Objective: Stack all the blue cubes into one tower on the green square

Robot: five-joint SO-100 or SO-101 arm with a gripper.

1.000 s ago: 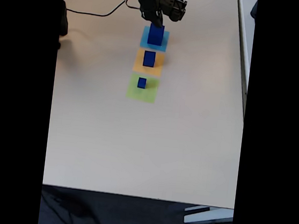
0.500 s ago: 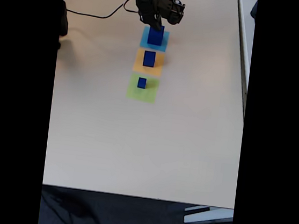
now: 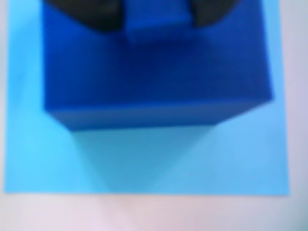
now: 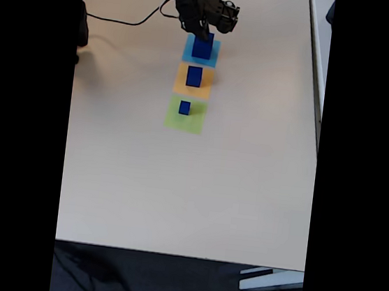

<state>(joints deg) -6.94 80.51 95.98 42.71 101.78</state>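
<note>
Pale beige desk (image 4: pixel 176 185), dark floor below its near edge, a second desk edge at upper right of the fixed view.

Three flat squares in a line down the middle of the desk, touching or nearly so: light-blue square (image 4: pixel 201 50) farthest, orange square (image 4: pixel 193 80) in the middle, green square (image 4: pixel 185 114) nearest. One blue cube on each, graded by size.

- Largest cube (image 4: pixel 202 46): upright on the light-blue square, just under the arm. In the wrist view, large cube (image 3: pixel 154 67) close and blurred, light-blue square (image 3: pixel 240 159) showing round three sides.
- Middle cube (image 4: pixel 194 76): centred on the orange square, untouched.
- Smallest cube (image 4: pixel 185 107): on the far half of the green square, untouched.

Hand (image 4: pixel 203 34): down at the top of the largest cube. Dark finger shapes at the upper edge of the wrist view, either side of a blue raised part; width of opening and any grip on the cube impossible to tell from either view.

Tower: not begun. Smallest cube sitting on the goal square, so likely in the way of a largest-first stack; probably to be cleared or restacked later. Largest cube addressed first, presumably as the base. Risk: off-centre grip on a wide cube, hence tilt on lifting.
</note>
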